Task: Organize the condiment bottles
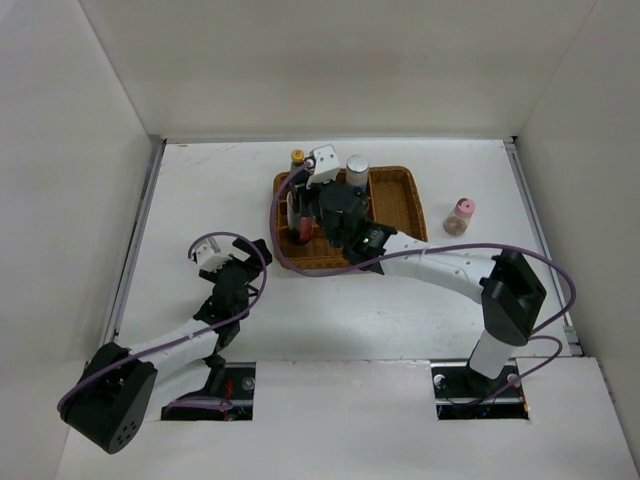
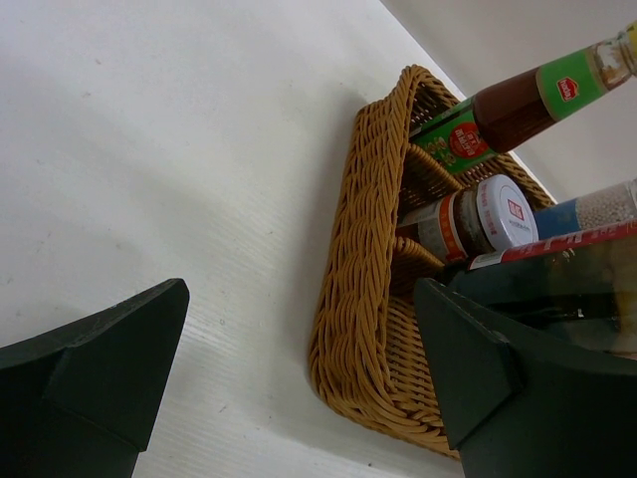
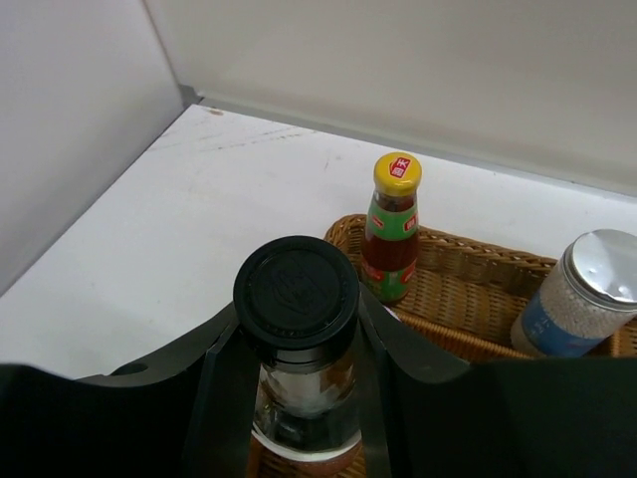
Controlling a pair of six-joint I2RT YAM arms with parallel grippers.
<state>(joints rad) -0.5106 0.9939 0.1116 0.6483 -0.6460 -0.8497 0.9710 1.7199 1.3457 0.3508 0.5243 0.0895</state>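
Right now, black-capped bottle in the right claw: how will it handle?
The black-capped bottle looks like glass: probably rigid, heavyish, breakable. Its smooth round neck may slip or twist in the right claw. It seems tall and narrow, so apt to tip on the woven wicker tray.

Showing a brown wicker tray lying flat on a white desk, toward the far side and near the middle, its long sides running roughly left to right and bare weave showing at its right end. Catching, in the left wrist view, the tray from low down, its woven outer wall curving round a corner and wicker dividers splitting the inside into compartments, with the desk stretching away beside it. Taking in, from the right wrist view, the tray sitting well short of the back wall, with faint marks dotting the desk near its far edge. Framing it all with plain white walls: back wall, left wall, right wall.
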